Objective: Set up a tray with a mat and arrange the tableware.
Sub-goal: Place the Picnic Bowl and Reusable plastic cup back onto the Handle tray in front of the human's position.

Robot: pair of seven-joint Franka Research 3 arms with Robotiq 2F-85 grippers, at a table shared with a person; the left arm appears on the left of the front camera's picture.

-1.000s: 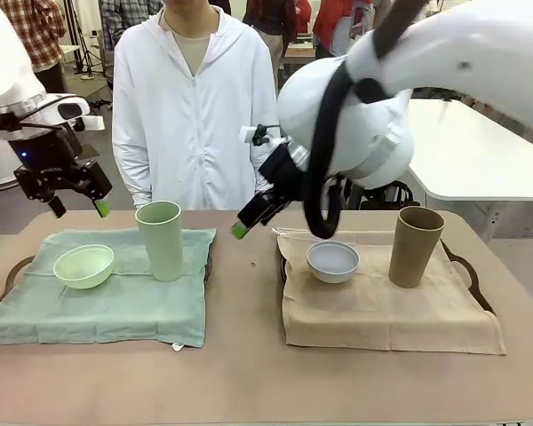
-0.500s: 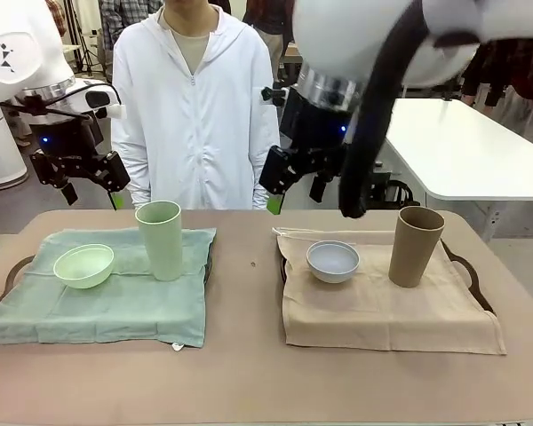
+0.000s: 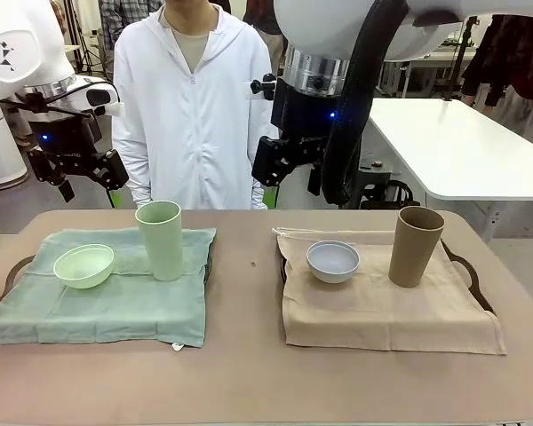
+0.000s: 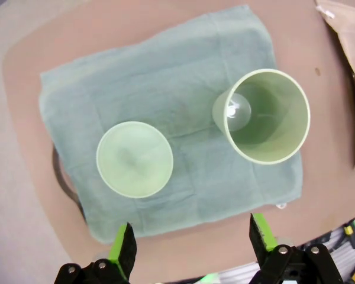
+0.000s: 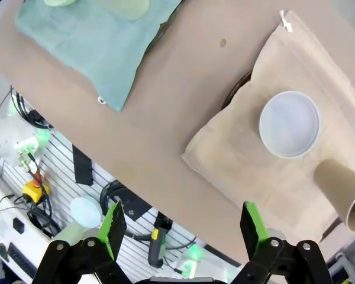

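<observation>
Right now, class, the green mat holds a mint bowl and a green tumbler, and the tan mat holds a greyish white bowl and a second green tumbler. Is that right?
Not quite. The tumbler on the tan mat is tan brown, not green, as the front view shows. The rest stands: mint bowl and green tumbler on the green mat, greyish white bowl on the tan one.

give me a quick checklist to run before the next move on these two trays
1. Left end effector open and holding nothing: ok.
2. Right end effector open and holding nothing: ok.
3. Mint green bowl and pale green tumbler upright on the green mat: ok.
4. Greyish white bowl and tan brown tumbler upright on the beige mat: ok.
5. Both arms raised above the tableware: ok.
6. Mats lie flat and centred on their trays: cannot tell, the cloth hides most of each tray.
</observation>
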